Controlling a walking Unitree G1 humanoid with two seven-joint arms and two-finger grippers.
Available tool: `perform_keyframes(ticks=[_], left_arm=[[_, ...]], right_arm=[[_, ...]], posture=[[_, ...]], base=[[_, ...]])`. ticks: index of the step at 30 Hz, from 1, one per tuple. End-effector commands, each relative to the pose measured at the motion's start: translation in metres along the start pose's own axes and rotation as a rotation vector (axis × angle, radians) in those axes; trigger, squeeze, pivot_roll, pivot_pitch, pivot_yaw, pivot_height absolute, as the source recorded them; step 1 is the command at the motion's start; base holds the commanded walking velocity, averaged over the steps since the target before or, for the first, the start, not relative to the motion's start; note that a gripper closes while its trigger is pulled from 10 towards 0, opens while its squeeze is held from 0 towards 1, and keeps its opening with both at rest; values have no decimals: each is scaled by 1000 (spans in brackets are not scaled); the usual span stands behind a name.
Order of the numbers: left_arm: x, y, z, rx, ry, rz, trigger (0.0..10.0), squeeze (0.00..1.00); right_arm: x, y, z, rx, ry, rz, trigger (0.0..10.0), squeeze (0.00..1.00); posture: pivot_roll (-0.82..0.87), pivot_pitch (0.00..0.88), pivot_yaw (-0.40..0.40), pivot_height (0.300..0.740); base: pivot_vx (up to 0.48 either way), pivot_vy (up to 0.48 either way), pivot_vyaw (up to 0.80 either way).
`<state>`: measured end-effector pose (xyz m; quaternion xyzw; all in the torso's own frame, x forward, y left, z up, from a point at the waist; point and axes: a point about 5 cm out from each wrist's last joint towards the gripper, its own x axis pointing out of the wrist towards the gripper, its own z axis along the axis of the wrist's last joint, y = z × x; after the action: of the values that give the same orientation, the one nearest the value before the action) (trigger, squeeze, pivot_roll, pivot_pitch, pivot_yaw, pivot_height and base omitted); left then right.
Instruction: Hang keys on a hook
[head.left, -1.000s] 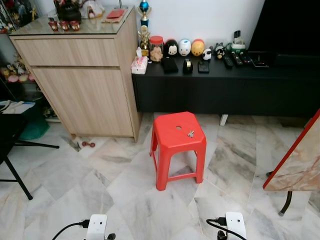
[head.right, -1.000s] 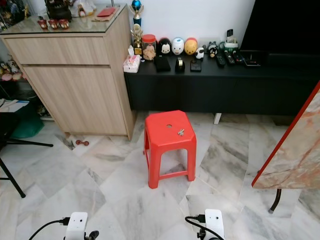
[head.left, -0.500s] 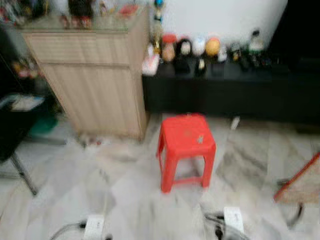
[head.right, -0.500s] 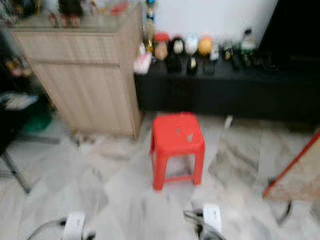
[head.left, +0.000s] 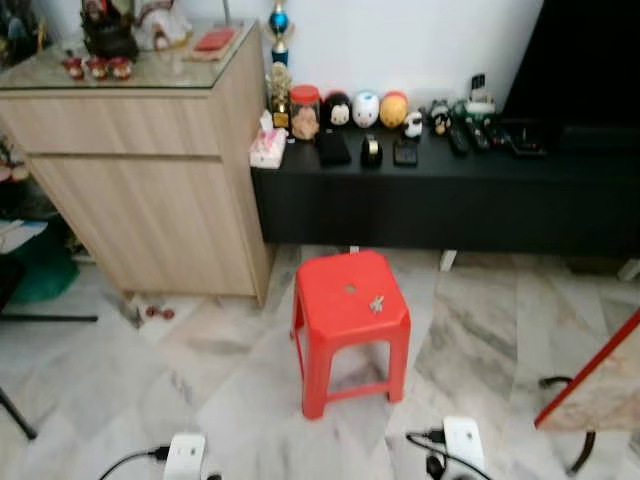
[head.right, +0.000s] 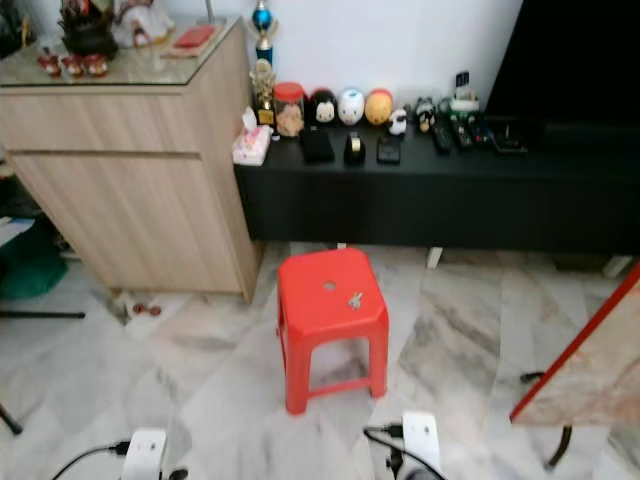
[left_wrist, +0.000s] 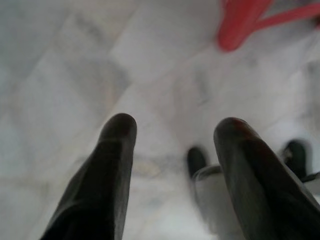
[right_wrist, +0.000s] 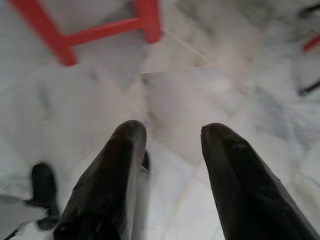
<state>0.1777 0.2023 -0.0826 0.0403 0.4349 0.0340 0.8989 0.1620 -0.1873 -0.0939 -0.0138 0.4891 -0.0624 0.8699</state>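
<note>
- From the head we see the keys (head.left: 377, 303) lying on the seat of a red plastic stool (head.left: 340, 318), toward its right edge, beside the round hole in the seat.
- The stool stands on the marble floor (head.left: 210, 360) in front of a long black TV console (head.left: 440, 195), with a wooden cabinet (head.left: 140, 190) to its left.
- The console top carries a row of round toy figures (head.left: 366, 108), a jar, a tissue pack (head.left: 268, 148) and several remote controls (head.left: 490, 135).
- A red-edged marble table (head.left: 600, 385) leans into the frame at lower right.
- Both arms hang low at the bottom edge of the head views, well short of the stool.
- The left wrist view adds what the head views lack: the left gripper (left_wrist: 175, 132) has its jaws apart, empty, over the floor, with one red stool leg at the far edge.
- The right wrist view shows the right gripper (right_wrist: 172, 132) likewise with jaws apart and empty, pointing at the floor, the stool's legs and crossbar beyond.
- Against the frames a second ago, the whole scene sits lower and the stool looks a little nearer and further left, so our camera has moved; the keys lie on the same spot of the seat.
- The blur of half a second ago has largely cleared.
</note>
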Motion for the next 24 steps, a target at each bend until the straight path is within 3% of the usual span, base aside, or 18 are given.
perform_keyframes(ticks=[1,9,24], left_arm=[[-1,4,-6,7,21,6,10000,0],[-1,3,-6,6,21,5,10000,0],[-2,3,-6,4,22,4,10000,0]], right_arm=[[1,4,10,-7,-42,14,10000,0],[1,5,11,-5,-42,20,10000,0],[1,1,9,17,-38,9,10000,0]], posture=[[-12,0,-9,740],[-10,0,-13,740],[-10,0,-14,740]], base=[[289,0,431],[289,0,609],[290,0,0]])
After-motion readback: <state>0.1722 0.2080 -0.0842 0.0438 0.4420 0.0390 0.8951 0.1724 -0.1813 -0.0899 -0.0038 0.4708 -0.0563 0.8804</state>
